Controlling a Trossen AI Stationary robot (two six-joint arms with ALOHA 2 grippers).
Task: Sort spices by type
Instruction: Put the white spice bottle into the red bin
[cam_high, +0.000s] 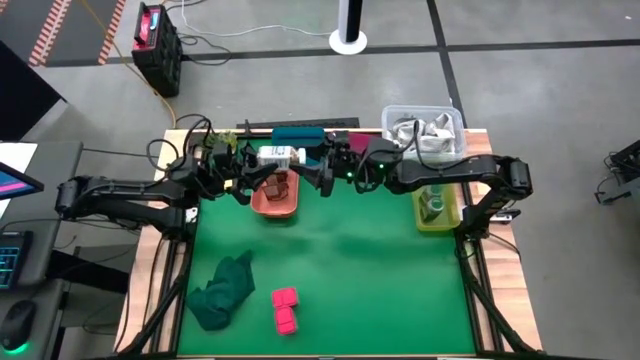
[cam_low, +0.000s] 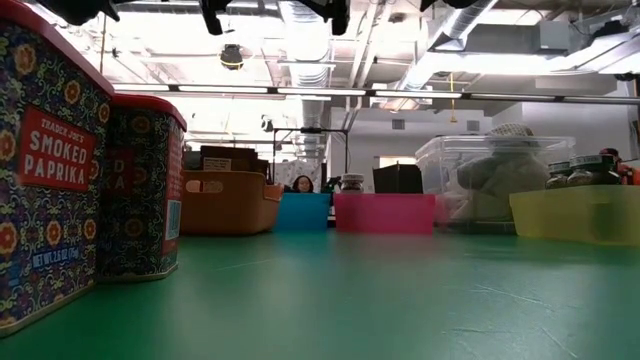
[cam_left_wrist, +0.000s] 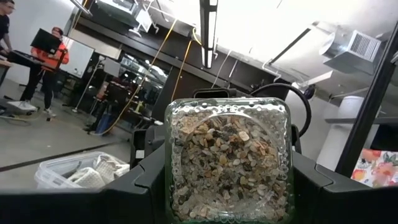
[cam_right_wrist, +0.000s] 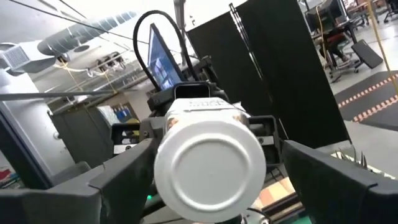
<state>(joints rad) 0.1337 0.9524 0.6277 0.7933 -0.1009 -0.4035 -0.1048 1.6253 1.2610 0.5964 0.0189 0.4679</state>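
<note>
Left gripper (cam_high: 243, 166): clenched on white-topped jar (cam_high: 278, 156), far side, above orange bin (cam_high: 275, 203).
Right gripper (cam_high: 322, 166): fingers spread wide either side of the jar's lid (cam_right_wrist: 209, 164).
Magenta boxes (cam_high: 285, 309): near centre, beside green cloth (cam_high: 223, 290).
Greenish jars (cam_high: 432, 204): in yellow bin (cam_high: 440, 223), right.

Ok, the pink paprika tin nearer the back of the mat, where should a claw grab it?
Probably best to come straight down on the rear paprika tin and close on its left and right walls near the top. It stands upright with flat sides, and the second tin sits right in front of it, blocking that face.
</note>
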